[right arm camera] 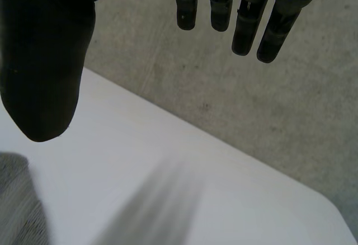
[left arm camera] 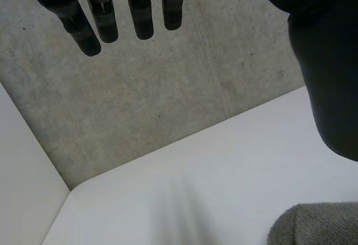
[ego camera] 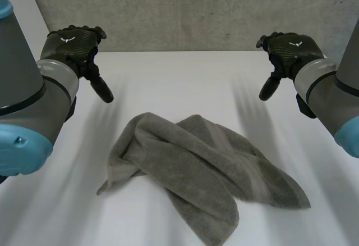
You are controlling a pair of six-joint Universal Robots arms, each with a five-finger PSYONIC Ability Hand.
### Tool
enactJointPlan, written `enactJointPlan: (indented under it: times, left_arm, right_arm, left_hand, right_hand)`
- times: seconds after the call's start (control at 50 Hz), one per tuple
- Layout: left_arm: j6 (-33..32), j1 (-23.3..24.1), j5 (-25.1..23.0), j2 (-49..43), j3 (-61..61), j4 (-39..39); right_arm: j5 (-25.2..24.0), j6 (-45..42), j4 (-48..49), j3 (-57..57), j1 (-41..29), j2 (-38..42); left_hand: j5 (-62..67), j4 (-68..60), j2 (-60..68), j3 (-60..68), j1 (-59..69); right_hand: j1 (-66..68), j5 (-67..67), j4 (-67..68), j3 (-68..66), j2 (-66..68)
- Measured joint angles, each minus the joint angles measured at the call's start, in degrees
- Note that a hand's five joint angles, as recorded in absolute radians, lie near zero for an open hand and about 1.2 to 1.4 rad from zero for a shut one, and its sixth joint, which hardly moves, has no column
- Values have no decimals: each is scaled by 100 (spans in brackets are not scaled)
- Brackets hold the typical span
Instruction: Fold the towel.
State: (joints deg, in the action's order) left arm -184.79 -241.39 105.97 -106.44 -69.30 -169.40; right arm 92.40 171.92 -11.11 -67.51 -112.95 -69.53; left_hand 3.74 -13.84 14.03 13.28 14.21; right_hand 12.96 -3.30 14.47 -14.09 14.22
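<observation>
The towel (ego camera: 202, 173) lies crumpled and doubled over itself mid-tabletop (ego camera: 179, 83), while the left hand (ego camera: 73, 44) and right hand (ego camera: 289, 49) hang wide and empty, well apart from it. Its corners look hard to pick out, so either hand could pinch two layers or a bunched edge. That would likely drag the heap and leave a lopsided fold.

You're looking at a smooth white flat-topped table (ego camera: 185, 77) running back to a rough grey mottled concrete wall (ego camera: 179, 10), the two meeting in a straight line. At the table's left, a plain white side panel (left arm camera: 22, 166) closes the corner against the concrete. Light's soft and even, the tabletop bright, the concrete dull and speckled
</observation>
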Motion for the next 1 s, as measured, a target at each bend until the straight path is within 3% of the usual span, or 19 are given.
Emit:
enactJointPlan:
  times: [0.22, 0.74, 0.84, 1.0]
  left_arm:
    - [11, -16, -257, 3, -6, 198]
    - [30, -54, -311, 63, -526, 216]
    - [27, -167, -301, 113, -1078, 110]
    - [39, -495, -315, 113, -1929, -94]
  right_arm:
    - [-461, 1, 655, -353, 20, -350]
    - [-583, -135, 753, -471, -73, -458]
    - [-884, -478, 503, -406, -119, -267]
    - [-1574, -1345, -61, 118, -415, 741]
  left_hand:
    - [0, 0, 0, 0, 0]
    - [0, 0, 0, 0, 0]
    - [0, 0, 0, -1, -8]
    - [0, 0, 0, -4, -18]
  right_hand:
    - [0, 0, 0, 0, 0]
    - [0, 0, 0, 0, 0]
    - [0, 0, 0, 0, 0]
    - [0, 0, 0, 0, 0]
